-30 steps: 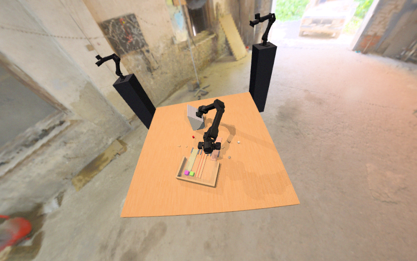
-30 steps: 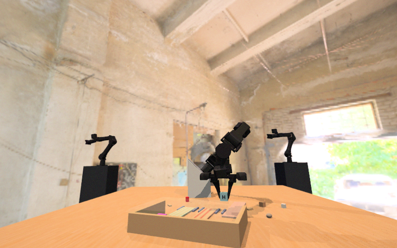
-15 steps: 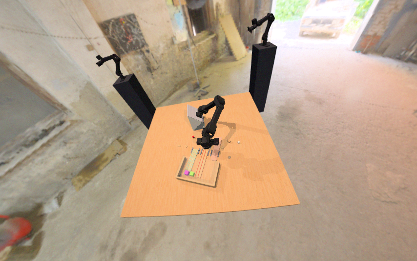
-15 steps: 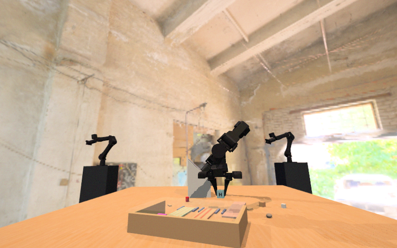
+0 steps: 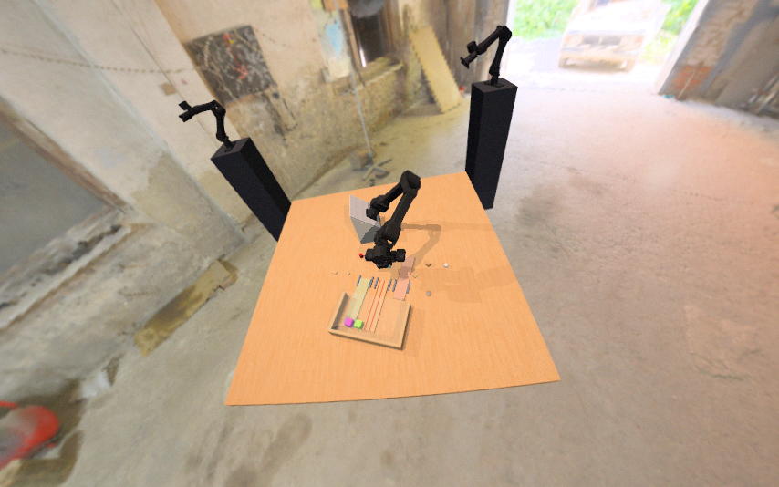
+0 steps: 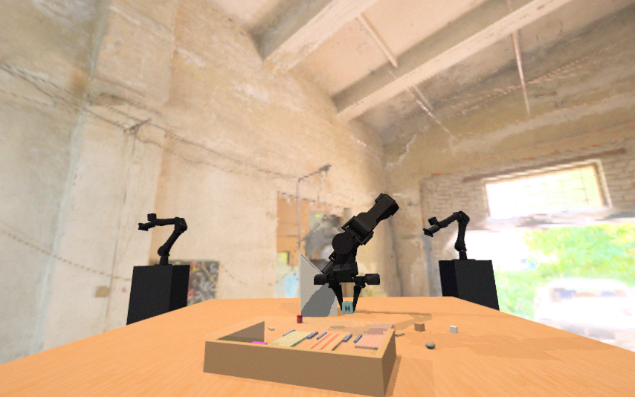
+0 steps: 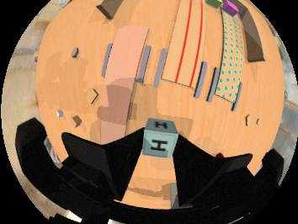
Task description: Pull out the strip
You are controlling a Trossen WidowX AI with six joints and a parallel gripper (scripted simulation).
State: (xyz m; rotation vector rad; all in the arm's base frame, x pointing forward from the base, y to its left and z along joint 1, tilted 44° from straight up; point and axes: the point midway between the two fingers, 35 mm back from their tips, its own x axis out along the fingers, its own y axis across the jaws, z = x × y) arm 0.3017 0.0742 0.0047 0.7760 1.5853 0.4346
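Gripper (image 6: 346,304) clenched on the labelled cube (image 6: 347,307), teal with an H on 2 visible faces; cube (image 7: 160,138) sits between the finger pads, lifted off the table (image 5: 471,344), out past the open end of the tray (image 6: 300,365).

Tray is a shallow wooden box with 3 walls, open toward the arm. Inside: dotted green strip (image 7: 231,64) on 1 side with a magenta cube (image 7: 230,8) at its far end, a green cube (image 7: 213,0) just beside it near the back wall. Middle: wood-coloured strip with 2 red lines (image 7: 187,41). Other side: pink strip (image 7: 125,53), pulled partly out through the open end so its near part lies on the table; nothing on it. Small blue-grey pegs (image 7: 145,64) stand between the strips at the open end.

Outside the tray: red cylinder (image 6: 299,318) near a grey wedge (image 6: 313,294), small brown block (image 6: 419,326), white block (image 6: 453,329), grey pebble (image 6: 430,345), the cylinder right beside the gripper, the others farther off. Wide bare table on both sides of the tray and in front of it; table edges far off. 2 other arms on black pedestals (image 6: 156,290) stand behind the table.
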